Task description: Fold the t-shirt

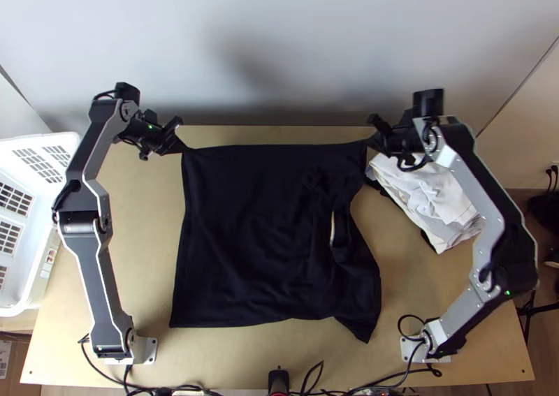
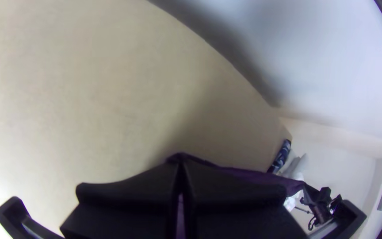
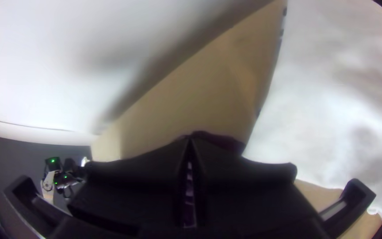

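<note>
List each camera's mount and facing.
Top: high over the light wooden table, facing steeply down; silver-grey arms, black left gripper, right gripper show.
Left wrist: left arm, facing table and pale wall; own black fingers show.
Right wrist: right arm, facing table, wall, white cloth; own fingers show.
Top and right wrist share that cloth.

Across my left arm (image 1: 94,249) and right arm (image 1: 469,186) I see silver-grey links edging dark panels, chunky black joints, small bolts, looping black cables (image 1: 412,317), pale base plates (image 1: 147,350), green lights (image 1: 508,292), and broad black fingers (image 2: 129,194).
</note>
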Controlling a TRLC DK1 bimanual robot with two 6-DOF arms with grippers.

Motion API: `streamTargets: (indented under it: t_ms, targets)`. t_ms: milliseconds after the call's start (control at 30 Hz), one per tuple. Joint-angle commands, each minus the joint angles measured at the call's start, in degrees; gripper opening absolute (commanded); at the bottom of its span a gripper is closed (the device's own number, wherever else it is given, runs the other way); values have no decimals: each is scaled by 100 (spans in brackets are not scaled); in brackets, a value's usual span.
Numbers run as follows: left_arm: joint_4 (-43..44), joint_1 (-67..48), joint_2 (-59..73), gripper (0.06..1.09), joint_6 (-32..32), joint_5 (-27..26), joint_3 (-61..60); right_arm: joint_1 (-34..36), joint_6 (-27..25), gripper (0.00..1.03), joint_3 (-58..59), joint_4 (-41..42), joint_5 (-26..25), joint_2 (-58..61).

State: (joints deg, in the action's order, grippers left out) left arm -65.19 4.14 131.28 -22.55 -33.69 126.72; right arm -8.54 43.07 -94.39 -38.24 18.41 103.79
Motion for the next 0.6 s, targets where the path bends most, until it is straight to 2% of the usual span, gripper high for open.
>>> streamTargets:
  t_ms: [0,33,100,267,400,567]
  targets:
    - [-29,-1,266,9,-101,293,2,-210,-246,20,281,256,-611,344]
    - [-38,-19,249,9,-92,293,2,-307,-352,32,307,273,-620,282]
    - [-73,-45,169,9,-57,275,-77,-491,-501,47,413,458,-875,89]
    - [-82,-80,-85,9,48,117,-305,-816,-1020,65,755,994,-1042,-737]
    - [-82,-98,-244,9,84,-15,-455,-1071,-1248,64,1045,967,-1068,-1502]
    - [-82,-133,-411,9,84,-76,-657,-1273,-1248,64,1766,713,-1068,-1590]
